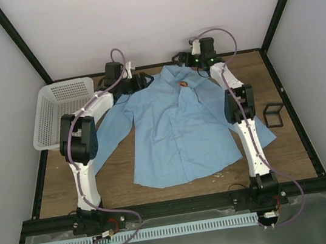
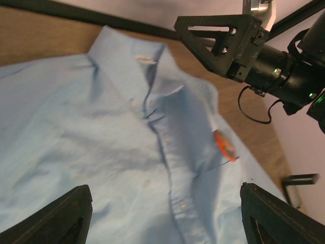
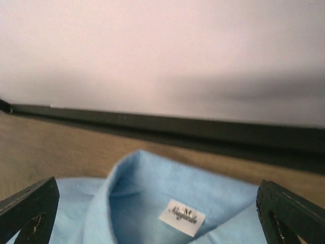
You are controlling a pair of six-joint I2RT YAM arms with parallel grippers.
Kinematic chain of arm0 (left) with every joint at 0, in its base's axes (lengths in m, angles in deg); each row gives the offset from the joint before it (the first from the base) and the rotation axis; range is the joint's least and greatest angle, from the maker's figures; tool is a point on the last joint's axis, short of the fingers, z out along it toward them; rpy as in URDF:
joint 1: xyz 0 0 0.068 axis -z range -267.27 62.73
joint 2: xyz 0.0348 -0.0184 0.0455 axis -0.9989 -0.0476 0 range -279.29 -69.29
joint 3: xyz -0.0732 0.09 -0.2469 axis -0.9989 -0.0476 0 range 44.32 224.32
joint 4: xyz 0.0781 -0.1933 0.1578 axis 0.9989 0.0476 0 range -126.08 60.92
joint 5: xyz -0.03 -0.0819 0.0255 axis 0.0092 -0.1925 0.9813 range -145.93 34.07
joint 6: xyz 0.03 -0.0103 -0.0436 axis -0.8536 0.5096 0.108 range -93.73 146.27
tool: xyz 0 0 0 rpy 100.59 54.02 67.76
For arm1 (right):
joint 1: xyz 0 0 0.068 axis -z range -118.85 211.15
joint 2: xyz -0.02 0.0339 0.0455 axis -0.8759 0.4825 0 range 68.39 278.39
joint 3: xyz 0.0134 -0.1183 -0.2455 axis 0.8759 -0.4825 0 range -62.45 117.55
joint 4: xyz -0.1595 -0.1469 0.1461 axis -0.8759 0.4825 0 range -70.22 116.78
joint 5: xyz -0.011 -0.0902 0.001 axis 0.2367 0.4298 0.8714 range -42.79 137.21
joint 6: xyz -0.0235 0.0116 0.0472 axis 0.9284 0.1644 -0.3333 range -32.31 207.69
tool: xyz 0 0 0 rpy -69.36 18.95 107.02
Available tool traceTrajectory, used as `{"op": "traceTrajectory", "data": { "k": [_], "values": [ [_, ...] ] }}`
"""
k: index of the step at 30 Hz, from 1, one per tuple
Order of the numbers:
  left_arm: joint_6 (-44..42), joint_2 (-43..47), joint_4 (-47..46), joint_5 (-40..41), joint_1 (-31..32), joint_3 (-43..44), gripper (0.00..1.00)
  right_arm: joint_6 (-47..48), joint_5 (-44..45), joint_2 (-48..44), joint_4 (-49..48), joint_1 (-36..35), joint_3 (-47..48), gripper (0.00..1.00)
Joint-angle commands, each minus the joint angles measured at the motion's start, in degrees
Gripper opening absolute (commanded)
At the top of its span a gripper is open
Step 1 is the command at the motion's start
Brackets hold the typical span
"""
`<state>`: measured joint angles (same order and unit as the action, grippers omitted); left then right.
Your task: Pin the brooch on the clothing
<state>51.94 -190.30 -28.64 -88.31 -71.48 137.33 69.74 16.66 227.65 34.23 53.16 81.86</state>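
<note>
The light blue shirt (image 1: 179,129) lies flat on the wooden table, collar at the far end. The tiny orange-red brooch (image 1: 184,84) sits on the shirt just below the collar opening; the left wrist view shows it edge-on (image 2: 224,145) on the right collar flap, a thin pin under it. My left gripper (image 1: 143,80) is open and empty above the shirt's left shoulder (image 2: 91,132). My right gripper (image 1: 185,59) is open and empty over the far collar, whose white label (image 3: 182,217) shows between its fingers.
A white mesh basket (image 1: 63,112) stands at the far left. A small black square frame box (image 1: 273,114) sits on the table at the right, also in the left wrist view (image 2: 299,185). A black frame rail (image 3: 167,127) runs along the table's far edge.
</note>
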Motion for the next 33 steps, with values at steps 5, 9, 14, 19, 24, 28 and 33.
{"op": "traceTrajectory", "data": {
  "k": [5,9,14,19,24,28,33],
  "values": [
    [8.92,-10.30,-8.64,-6.71,1.48,9.60,0.81,0.77,7.47,-22.80,7.00,0.72,-5.37,1.00],
    [13.67,-17.04,-5.86,-5.50,2.38,19.20,0.76,-2.23,4.27,-36.34,7.07,1.02,-24.47,1.00],
    [21.15,-20.49,-10.44,-0.48,3.46,19.75,0.73,-4.83,-1.21,-44.12,6.80,1.60,-39.61,1.00],
    [24.15,-24.71,-2.23,3.79,2.57,26.10,0.73,-6.10,-4.27,-46.66,1.29,2.20,-53.82,1.00],
    [30.70,-27.29,-3.40,1.98,0.11,23.99,0.68,-7.04,-7.97,-43.24,-3.38,4.21,-59.32,1.00],
    [29.80,-27.69,-2.59,2.85,-1.87,22.48,0.68,-5.42,-6.50,-38.17,-4.03,5.22,-58.81,1.00],
    [30.46,-29.05,-1.32,2.09,-4.82,22.93,0.68,-7.24,-2.04,-35.69,-5.74,8.94,-62.73,1.00]
  ]
}}
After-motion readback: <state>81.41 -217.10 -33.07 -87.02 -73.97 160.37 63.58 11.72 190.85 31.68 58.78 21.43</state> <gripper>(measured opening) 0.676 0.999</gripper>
